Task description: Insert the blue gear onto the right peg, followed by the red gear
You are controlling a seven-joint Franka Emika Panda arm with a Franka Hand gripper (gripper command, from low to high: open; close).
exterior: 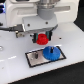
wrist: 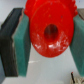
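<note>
Holding the red gear (wrist: 49, 31) above the grey plate (exterior: 35, 58).
The gripper (exterior: 43, 39) is closed partway, its teal pads (wrist: 22, 46) pressed on the gear's rim. The blue gear (exterior: 51, 53) sits on the plate, at five o'clock from the red one.

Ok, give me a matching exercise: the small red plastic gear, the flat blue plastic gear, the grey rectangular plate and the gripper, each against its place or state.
Things:
1. small red plastic gear
2. flat blue plastic gear
3. grey rectangular plate
4. gripper

States:
A. lies on the white table
B. shut on a gear
C. held above the plate
D. seated on the plate

Pairs: 1-C, 2-D, 3-A, 4-B
</note>
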